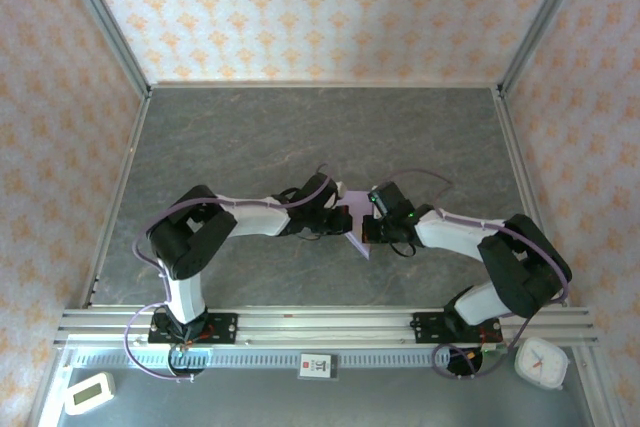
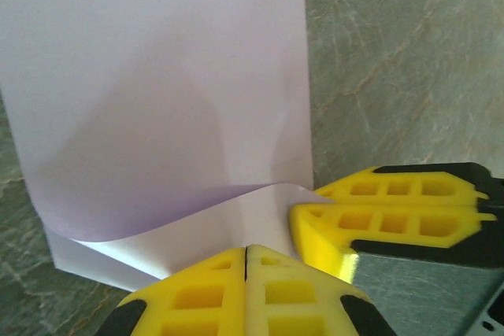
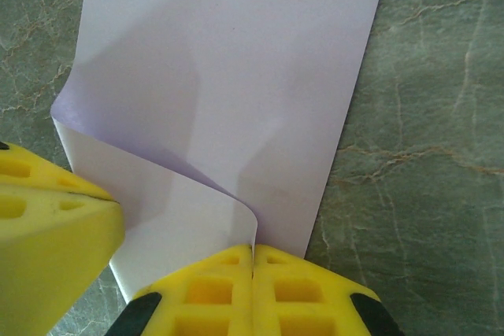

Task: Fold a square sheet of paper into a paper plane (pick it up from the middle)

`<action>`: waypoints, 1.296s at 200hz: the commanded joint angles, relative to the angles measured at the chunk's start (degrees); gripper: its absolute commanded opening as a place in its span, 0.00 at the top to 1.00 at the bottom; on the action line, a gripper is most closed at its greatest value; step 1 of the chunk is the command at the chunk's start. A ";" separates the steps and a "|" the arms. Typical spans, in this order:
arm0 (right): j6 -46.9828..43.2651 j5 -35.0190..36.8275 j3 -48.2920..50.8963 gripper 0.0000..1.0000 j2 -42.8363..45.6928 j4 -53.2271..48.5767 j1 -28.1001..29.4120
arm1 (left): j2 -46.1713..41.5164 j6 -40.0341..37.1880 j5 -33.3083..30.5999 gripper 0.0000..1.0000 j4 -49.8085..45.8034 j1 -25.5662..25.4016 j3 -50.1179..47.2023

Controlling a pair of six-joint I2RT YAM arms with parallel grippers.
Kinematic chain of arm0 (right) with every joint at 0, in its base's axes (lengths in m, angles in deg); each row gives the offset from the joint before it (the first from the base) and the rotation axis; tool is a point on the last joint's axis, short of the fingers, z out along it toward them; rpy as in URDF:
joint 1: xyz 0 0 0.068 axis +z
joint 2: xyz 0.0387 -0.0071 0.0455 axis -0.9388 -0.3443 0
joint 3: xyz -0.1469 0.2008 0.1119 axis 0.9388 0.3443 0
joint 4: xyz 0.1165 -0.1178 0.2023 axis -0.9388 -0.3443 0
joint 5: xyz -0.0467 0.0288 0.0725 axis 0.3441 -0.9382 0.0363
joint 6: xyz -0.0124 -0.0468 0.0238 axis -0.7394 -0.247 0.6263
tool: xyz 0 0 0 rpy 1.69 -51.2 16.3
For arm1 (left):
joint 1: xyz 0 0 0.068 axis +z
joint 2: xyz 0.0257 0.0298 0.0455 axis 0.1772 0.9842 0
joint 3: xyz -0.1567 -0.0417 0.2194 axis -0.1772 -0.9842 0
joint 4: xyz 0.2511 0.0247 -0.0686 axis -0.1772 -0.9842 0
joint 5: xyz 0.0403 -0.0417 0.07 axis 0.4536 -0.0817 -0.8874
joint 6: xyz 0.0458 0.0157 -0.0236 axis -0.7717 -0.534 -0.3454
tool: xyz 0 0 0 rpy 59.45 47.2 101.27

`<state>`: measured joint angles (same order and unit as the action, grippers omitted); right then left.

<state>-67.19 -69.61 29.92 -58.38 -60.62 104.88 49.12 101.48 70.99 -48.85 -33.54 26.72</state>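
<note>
The grey marbled table (image 1: 250,137) lies bare across its far half and along both side edges, closed in by patterned walls (image 1: 320,7) and an aluminium rail (image 1: 330,322) at the near edge. The left arm (image 1: 190,237) and right arm (image 1: 520,262) both bend low and reach inward, wrists nearly meeting at the table's centre. Between them lies the lavender sheet of paper (image 1: 357,219), mostly hidden from above. The wrist views show what the top view cannot: the sheet lies flat, with its near edge curled up and over in a loose, uncreased roll. The left gripper (image 2: 246,251) has its yellow fingers pressed together on that lifted flap. The right gripper (image 3: 252,249) is likewise closed, pinching the corner of the curl, and the two stand just beside each other.
</note>
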 commanded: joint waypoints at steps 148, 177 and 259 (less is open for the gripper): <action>-0.37 1.71 2.99 1.00 -3.65 -5.24 -0.15 | -1.07 -0.17 -2.02 1.00 3.52 2.97 0.06; -0.31 1.71 3.01 1.00 -3.56 -5.22 -0.20 | 0.31 -0.66 -2.45 1.00 4.44 3.05 -1.55; -0.47 1.38 2.99 1.00 -3.79 -5.18 -0.17 | -0.94 -2.34 -4.80 1.00 3.97 3.70 -4.60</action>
<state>-67.19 -69.78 29.92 -58.67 -60.16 104.88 49.80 101.00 68.57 -43.10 -30.50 22.74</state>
